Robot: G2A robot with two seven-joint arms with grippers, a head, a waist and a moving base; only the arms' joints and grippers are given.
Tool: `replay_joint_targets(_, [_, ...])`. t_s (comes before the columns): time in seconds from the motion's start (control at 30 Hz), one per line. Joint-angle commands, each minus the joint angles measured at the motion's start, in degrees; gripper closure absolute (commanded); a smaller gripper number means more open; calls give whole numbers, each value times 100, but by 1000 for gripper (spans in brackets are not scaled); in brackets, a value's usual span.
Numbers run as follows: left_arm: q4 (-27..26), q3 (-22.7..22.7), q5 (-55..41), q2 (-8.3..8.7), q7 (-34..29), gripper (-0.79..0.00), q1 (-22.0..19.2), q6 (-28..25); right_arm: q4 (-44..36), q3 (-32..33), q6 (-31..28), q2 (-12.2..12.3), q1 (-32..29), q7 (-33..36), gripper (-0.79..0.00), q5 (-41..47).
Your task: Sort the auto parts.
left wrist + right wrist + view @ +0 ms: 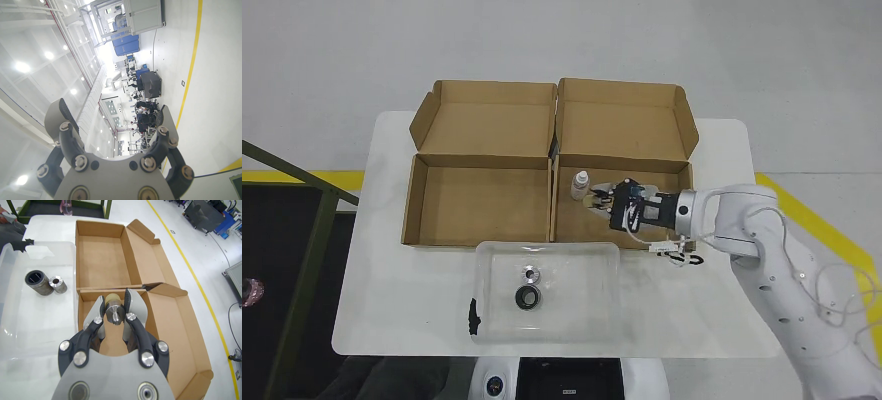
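Jaws on the right pinch a threaded stud (113,311) above a cardboard box (111,342), while left jaws spread.

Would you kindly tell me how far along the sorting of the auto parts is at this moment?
Done: one small white bottle-shaped part sits in the right-hand brown cardboard box. In hand: the right gripper is shut on a threaded steel stud with a yellowish cap, over that box. Left: a large dark steel cylinder and a small silver steel cylinder wait in the clear plastic bin.
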Motion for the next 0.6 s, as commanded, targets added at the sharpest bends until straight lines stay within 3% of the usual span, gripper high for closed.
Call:
replay_joint_targets(0.0, [0,0,0,0,0,-785,0,0,192,-98,26,-13,114,207,0,19])
replay_joint_targets(0.3, [0,0,0,0,0,-785,0,0,749,-510,206,-78,483,865,0,-65])
replay_joint_targets(0.57, [0,0,0,0,0,-785,0,0,1124,-940,733,-180,714,1347,0,-352])
